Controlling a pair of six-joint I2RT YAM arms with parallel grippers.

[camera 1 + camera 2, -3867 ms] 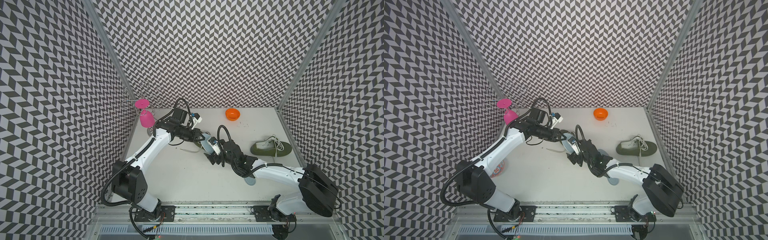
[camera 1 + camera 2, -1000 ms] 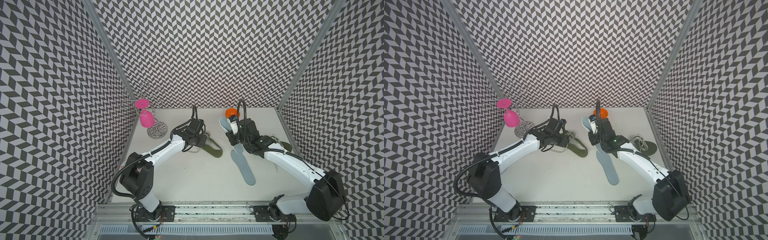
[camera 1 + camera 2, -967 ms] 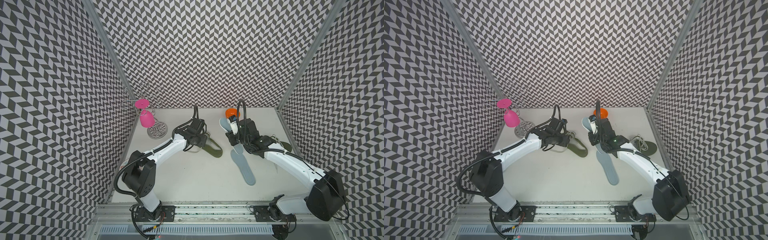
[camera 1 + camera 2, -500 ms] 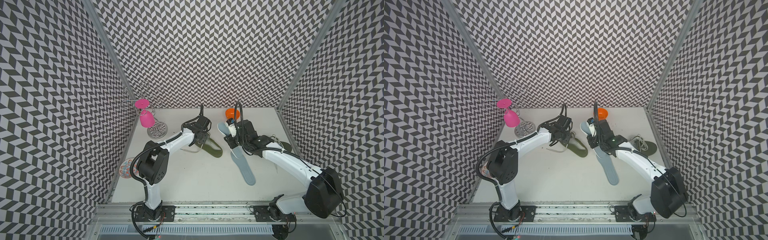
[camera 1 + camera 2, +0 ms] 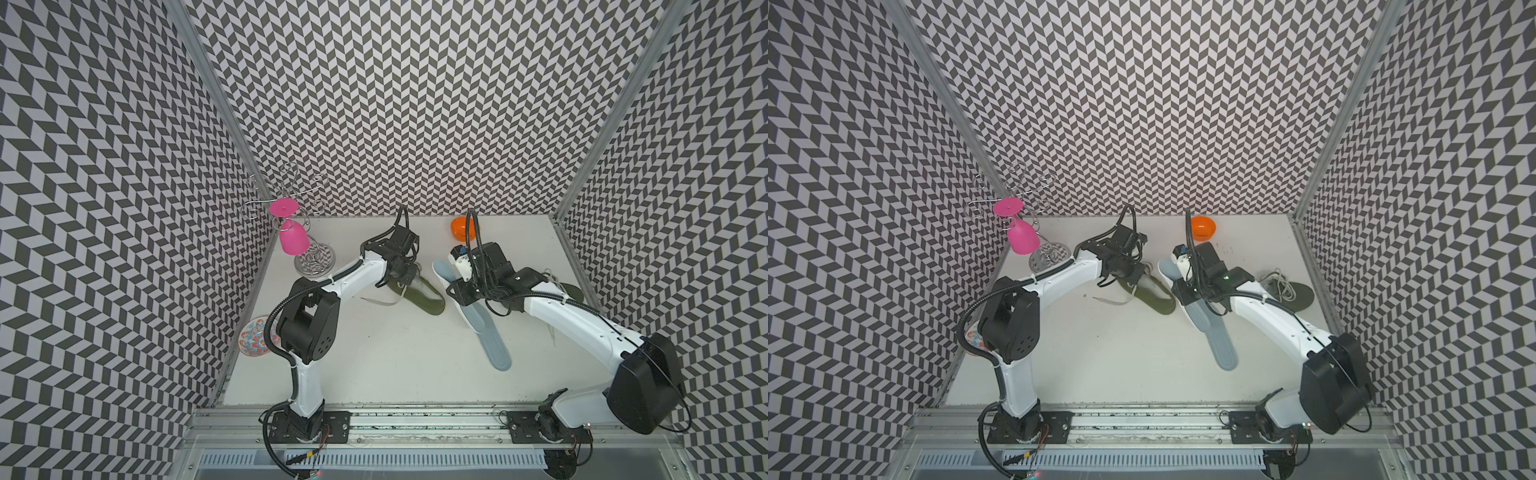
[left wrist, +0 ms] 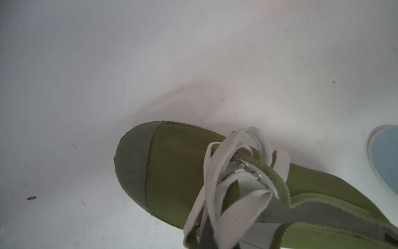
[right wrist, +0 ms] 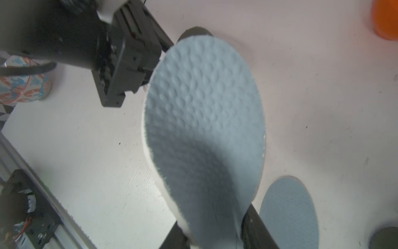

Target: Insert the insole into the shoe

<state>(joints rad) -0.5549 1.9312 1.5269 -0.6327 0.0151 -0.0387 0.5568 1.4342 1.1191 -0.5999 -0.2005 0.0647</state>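
At mid-table my left gripper [image 5: 406, 275] has its jaws pressed together at the laces of the green shoe [image 5: 422, 294]; whether they nip fabric I cannot tell. My right gripper [image 7: 216, 235] pinches the insole [image 7: 204, 120], just at the shoe's two o'clock.

No writing, label, brand or number is legible on anything.

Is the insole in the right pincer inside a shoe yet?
Out. The right pincer clamps the insole, its whole forepart exposed, beside the shoe rather than inside it.
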